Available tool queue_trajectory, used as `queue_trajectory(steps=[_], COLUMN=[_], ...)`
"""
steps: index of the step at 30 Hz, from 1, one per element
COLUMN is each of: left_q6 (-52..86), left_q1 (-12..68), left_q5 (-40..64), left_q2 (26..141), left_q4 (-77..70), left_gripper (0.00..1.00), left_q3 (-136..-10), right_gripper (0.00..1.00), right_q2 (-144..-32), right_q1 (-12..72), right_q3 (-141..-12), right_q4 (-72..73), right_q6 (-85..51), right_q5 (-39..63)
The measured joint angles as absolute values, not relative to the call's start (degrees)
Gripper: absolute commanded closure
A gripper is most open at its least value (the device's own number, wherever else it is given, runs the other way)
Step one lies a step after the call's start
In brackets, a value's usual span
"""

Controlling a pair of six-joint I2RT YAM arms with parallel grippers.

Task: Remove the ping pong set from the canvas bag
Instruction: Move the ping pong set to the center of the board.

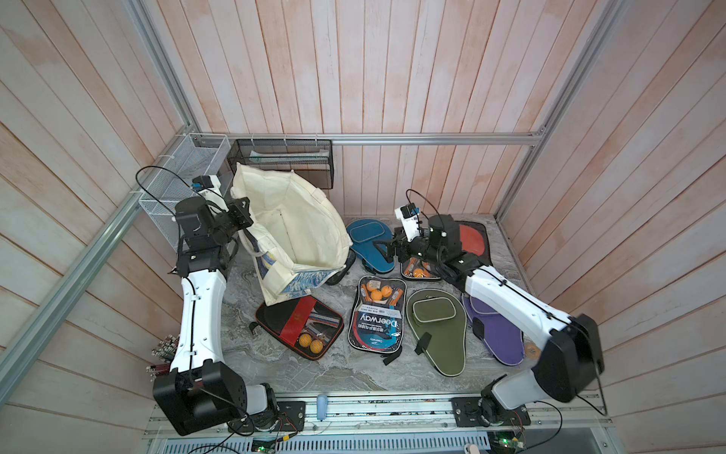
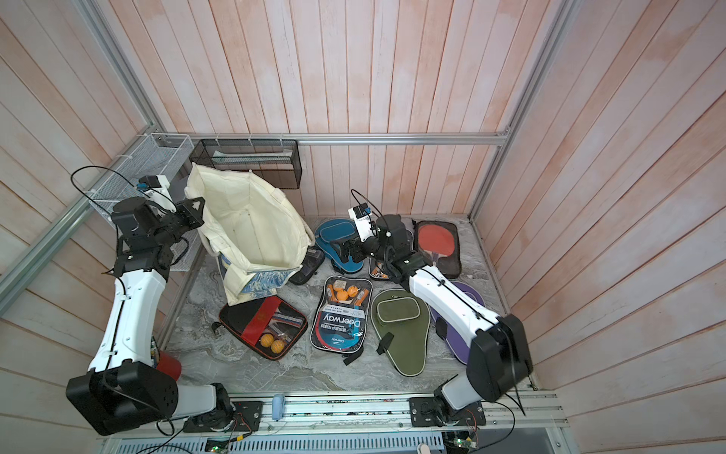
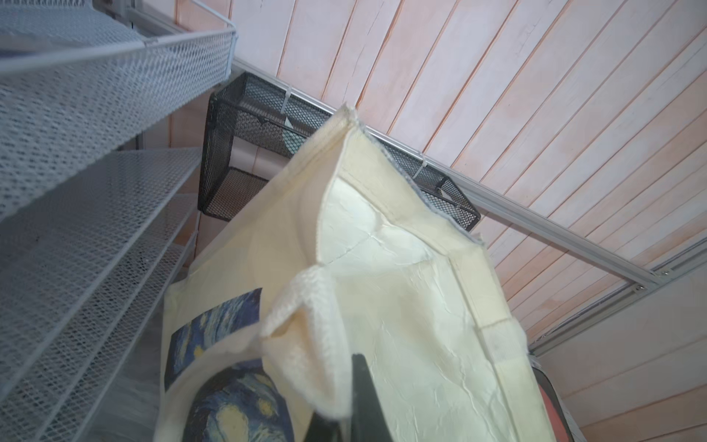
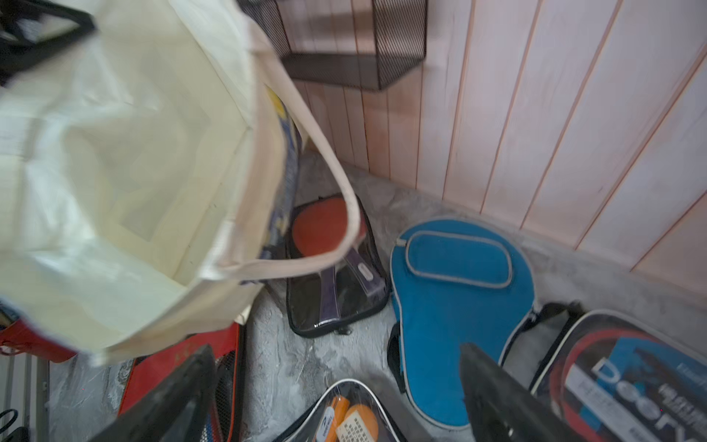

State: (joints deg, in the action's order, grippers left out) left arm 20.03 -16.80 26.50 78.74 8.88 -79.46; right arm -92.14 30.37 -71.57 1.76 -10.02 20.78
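The canvas bag (image 1: 298, 224) stands open on the grey marbled bench (image 1: 334, 369), and it hides part of a black paddle case (image 4: 333, 275). We see the left tool (image 1: 246, 220) clenched on its rim; the right tool (image 1: 383, 251) is released above a blue case (image 1: 365, 236). Pale wooden planks (image 1: 353, 78) form the walls.

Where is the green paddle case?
In both top views the green paddle case lies flat on the table, toward the right, between the clear Deerway set and the purple case.
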Motion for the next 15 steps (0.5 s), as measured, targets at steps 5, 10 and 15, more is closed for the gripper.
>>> queue_trajectory(steps=[5, 10, 15], left_q6=[20.86, 22.57, 21.74], left_q1=[-19.90, -21.52, -21.39], left_q5=[32.75, 38.63, 39.40], left_q2=[84.34, 91.39, 92.58], left_q4=[2.15, -2.13, -1.72], left_gripper=[1.00, 1.00, 1.00], left_q3=[-79.81, -81.14, -81.82], right_gripper=[0.05, 0.07, 0.10], right_q2=[-110.65, -124.05, -130.45], right_q1=[29.47, 30.63, 31.86], right_q3=[-80.51, -93.14, -99.44], right_q4=[1.43, 0.89, 0.01], right_q6=[-16.29, -19.73, -22.41], right_q5=[26.41, 28.69, 28.67])
